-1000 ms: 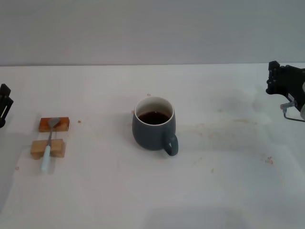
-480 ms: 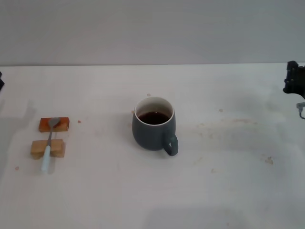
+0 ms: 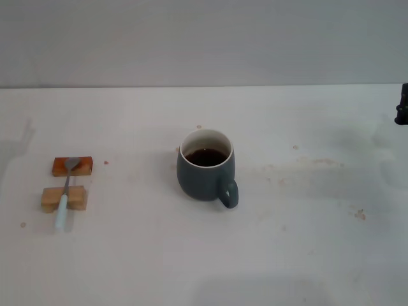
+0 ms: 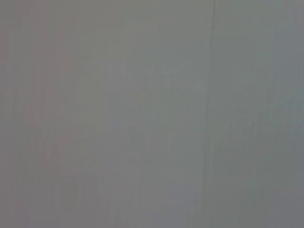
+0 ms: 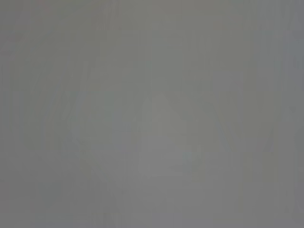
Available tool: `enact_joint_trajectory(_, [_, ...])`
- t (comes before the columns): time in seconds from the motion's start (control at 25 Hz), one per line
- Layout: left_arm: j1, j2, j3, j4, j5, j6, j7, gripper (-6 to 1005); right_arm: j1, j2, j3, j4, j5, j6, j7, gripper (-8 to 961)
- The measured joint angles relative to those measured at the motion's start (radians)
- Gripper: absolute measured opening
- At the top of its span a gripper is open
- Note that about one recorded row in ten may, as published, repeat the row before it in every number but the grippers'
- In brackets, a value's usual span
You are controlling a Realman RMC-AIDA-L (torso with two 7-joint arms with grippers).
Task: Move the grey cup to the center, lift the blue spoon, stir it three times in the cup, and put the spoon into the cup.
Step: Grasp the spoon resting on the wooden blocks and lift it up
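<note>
Grey cup (image 3: pixel 205 173): dark blue-grey outside, white rim and inside, dark brown liquid. Blue spoon (image 3: pixel 65 191): pale light-blue handle, grey metal neck and bowl. Far wooden block (image 3: pixel 72 166): orange-brown. Near wooden block (image 3: pixel 64 198): pale tan. Table (image 3: pixel 306 242): off-white, faint brown specks and smudges. Wall behind: plain grey. Right gripper (image 3: pixel 402 105): black, at view's edge. Both wrist views: uniform grey.

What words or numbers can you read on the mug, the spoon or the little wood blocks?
None: no words, numbers, labels or signs show anywhere.
The grey cup: plain, no print.
The blue spoon: plain handle, no marking.
The two wooden blocks: bare wood.
The table: only faint stains, no writing.
Both wrist views show only plain grey.
</note>
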Motion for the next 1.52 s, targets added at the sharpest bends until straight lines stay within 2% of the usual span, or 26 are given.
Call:
enact_joint_trajectory(0.2, [0.035,-0.010,-0.002,0.001,0.002,0.015,0.023,781,0.002,0.001,0.011,-0.003,0.000,0.003,-0.004,0])
enact_joint_trajectory(0.48, [0.038,-0.006,-0.037,0.027,-0.001,0.000,0.063,781,0.008,-0.001,0.011,0.000,0.000,0.005,-0.004,0])
enact_joint_trajectory(0.52, [0.022,0.000,-0.102,0.060,-0.002,-0.020,0.126,781,0.008,-0.002,0.011,0.000,0.000,0.005,-0.005,0])
enact_joint_trajectory(0.56, [0.022,0.000,-0.102,0.060,-0.002,-0.020,0.126,781,0.008,-0.002,0.011,0.000,0.000,0.005,-0.005,0])
enact_joint_trajectory(0.6, [0.009,0.002,-0.165,0.075,-0.002,-0.028,0.218,781,0.008,-0.002,0.011,0.001,0.000,0.005,-0.005,0])
enact_joint_trajectory(0.64, [0.009,0.002,-0.165,0.075,-0.002,-0.028,0.218,781,0.008,-0.002,0.011,0.001,0.000,0.005,-0.005,0])
enact_joint_trajectory(0.68, [0.005,0.002,-0.215,0.073,-0.003,-0.031,0.283,781,0.008,-0.002,0.011,0.001,0.000,0.005,-0.005,0])
enact_joint_trajectory(0.72, [0.005,0.002,-0.215,0.073,-0.003,-0.031,0.283,780,0.008,-0.002,0.011,0.001,0.000,0.006,-0.005,0])
enact_joint_trajectory(0.84, [0.000,0.000,-0.302,0.061,-0.003,-0.025,0.350,780,0.008,-0.001,0.011,0.001,0.000,0.007,-0.005,0])
enact_joint_trajectory(0.92, [0.005,0.004,-0.331,0.040,0.000,-0.021,0.322,780,0.009,-0.001,0.011,0.002,0.000,0.012,-0.005,0])
enact_joint_trajectory(1.04, [0.042,0.032,-0.317,-0.031,0.023,-0.024,0.214,780,0.009,-0.001,0.015,0.003,0.000,0.016,-0.005,0])
enact_joint_trajectory(1.08, [0.073,0.054,-0.302,-0.084,0.053,-0.032,0.152,780,0.009,0.000,0.020,0.003,0.000,0.017,-0.005,0])
enact_joint_trajectory(1.12, [0.073,0.054,-0.302,-0.084,0.053,-0.032,0.152,780,0.009,0.000,0.020,0.003,0.000,0.017,-0.005,0])
enact_joint_trajectory(1.24, [0.130,0.084,-0.298,-0.184,0.138,-0.042,0.059,780,0.012,0.002,0.022,0.004,0.000,0.018,-0.005,0])
enact_joint_trajectory(1.28, [0.174,0.109,-0.304,-0.268,0.201,-0.068,0.011,780,0.015,0.002,0.022,0.006,0.000,0.023,-0.005,0])
enact_joint_trajectory(1.32, [0.174,0.109,-0.304,-0.268,0.201,-0.068,0.011,780,0.015,0.002,0.022,0.006,0.000,0.023,-0.005,0])
enact_joint_trajectory(1.36, [0.190,0.120,-0.307,-0.301,0.221,-0.083,-0.004,780,0.016,0.002,0.022,0.007,0.000,0.026,-0.005,0])
enact_joint_trajectory(1.4, [0.208,0.132,-0.308,-0.338,0.241,-0.104,-0.019,780,0.017,0.002,0.023,0.008,0.000,0.027,-0.005,0])
enact_joint_trajectory(1.48, [0.272,0.176,-0.314,-0.501,0.326,-0.199,-0.049,780,0.022,0.002,0.023,0.009,0.000,0.028,-0.005,0])
enact_joint_trajectory(1.52, [0.286,0.181,-0.320,-0.532,0.342,-0.217,-0.048,780,0.022,0.002,0.023,0.009,0.000,0.028,-0.005,0])
